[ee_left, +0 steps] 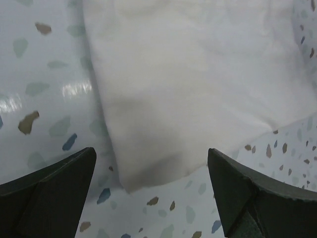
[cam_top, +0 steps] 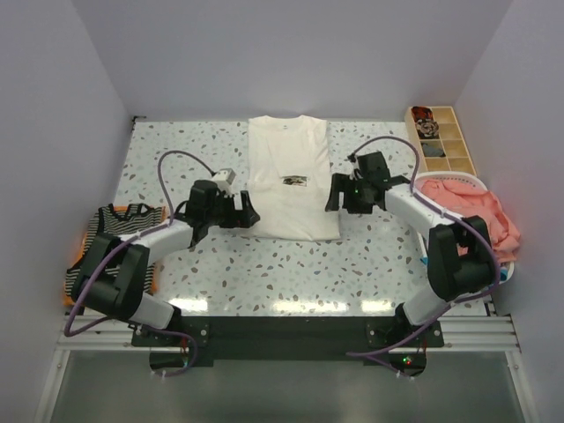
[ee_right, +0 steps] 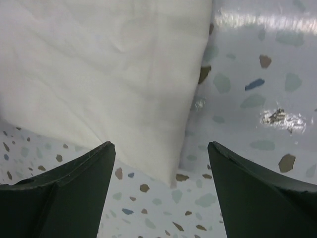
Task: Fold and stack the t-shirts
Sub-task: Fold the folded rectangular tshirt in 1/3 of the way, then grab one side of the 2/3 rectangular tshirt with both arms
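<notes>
The cream t-shirt (cam_top: 284,150) lies flat at the middle rear of the speckled table (cam_top: 264,273), collar toward the back wall. Its sides are folded in, giving a long narrow panel with the chest print (cam_top: 295,181) facing up. The left gripper (cam_top: 249,214) sits low just beside the shirt's near-left corner. In the left wrist view its fingers (ee_left: 49,188) stand wide apart, the hem corner lies on the table between them, and neither touches the cloth. The right gripper (cam_top: 337,196) sits just beside the shirt's right edge, near the front corner. In the right wrist view its fingers (ee_right: 74,188) are also spread wide. They frame the near-right corner and hold nothing. A black-and-white striped t-shirt (cam_top: 119,220) lies at the left edge of the table on top of an orange cloth (cam_top: 70,295), of which only the border shows. A coral-pink t-shirt (cam_top: 476,207) is heaped in a white basket (cam_top: 454,179) at the right edge. Behind the basket stands a compartmented wooden tray (cam_top: 464,141) with small items in its rear cells; I cannot identify them.
</notes>
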